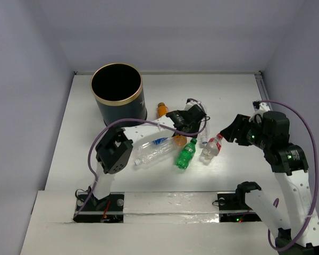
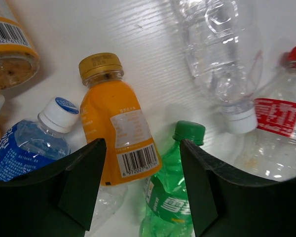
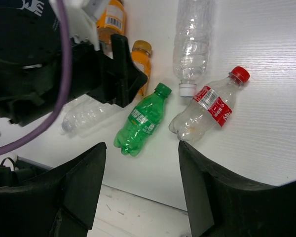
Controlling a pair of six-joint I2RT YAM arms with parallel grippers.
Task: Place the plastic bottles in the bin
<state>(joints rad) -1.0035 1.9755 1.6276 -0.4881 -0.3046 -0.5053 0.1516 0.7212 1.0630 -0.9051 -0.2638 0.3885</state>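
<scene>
Left arm (image 1: pixel 143 129) hides part of bottle cluster at desk (image 1: pixel 239 101) centre in top view; blue-label bottle (image 2: pixel 24 145) and 2nd orange bottle (image 2: pixel 7 44) cut off at wrist-view edge; green bottle (image 1: pixel 185 154) flat, cap pointing away from arm bases; red-cap bottle (image 1: pixel 211 147) flat, cap toward right claw (image 3: pixel 141 148); orange bottle (image 2: pixel 116 131) lies beneath left claw (image 2: pixel 142 148), contact unclear; 2 claws spread wide, holding nothing; bin (image 1: pixel 119 111) upright, far left of desk.
</scene>
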